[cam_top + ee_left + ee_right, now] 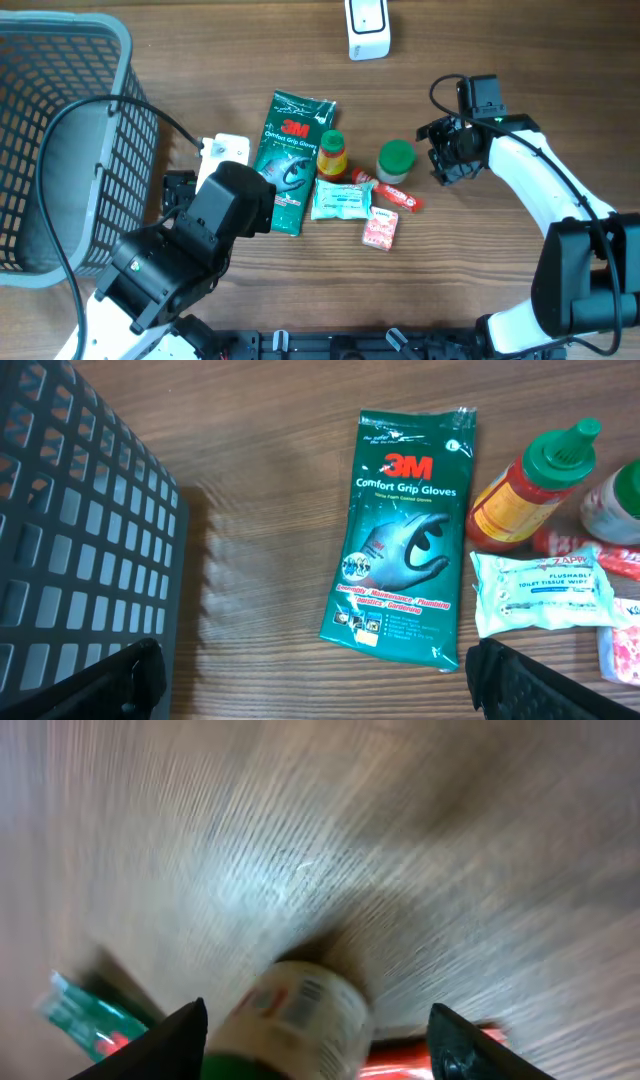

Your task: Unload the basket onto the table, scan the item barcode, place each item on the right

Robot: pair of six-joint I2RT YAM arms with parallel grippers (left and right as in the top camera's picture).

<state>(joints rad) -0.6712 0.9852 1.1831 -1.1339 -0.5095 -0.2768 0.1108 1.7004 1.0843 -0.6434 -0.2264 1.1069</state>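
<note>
Scanner (367,27) sat at the far table edge overhead, well apart from the green-capped jar (395,160), which stood right of the sauce bottle (331,154) with the right gripper (442,158) just beside it. From the left wrist, the left gripper (318,685) spread fully over the wooden table (250,510), holding nothing. Through right-wrist blur, the jar's barcode showed between wide-parted jaws, gaps either side, nothing gripped. It seemed light, rigid, slippery; best pinched across the body, barcode uncovered. Wood looked flat, with room toward the right arm.
</note>
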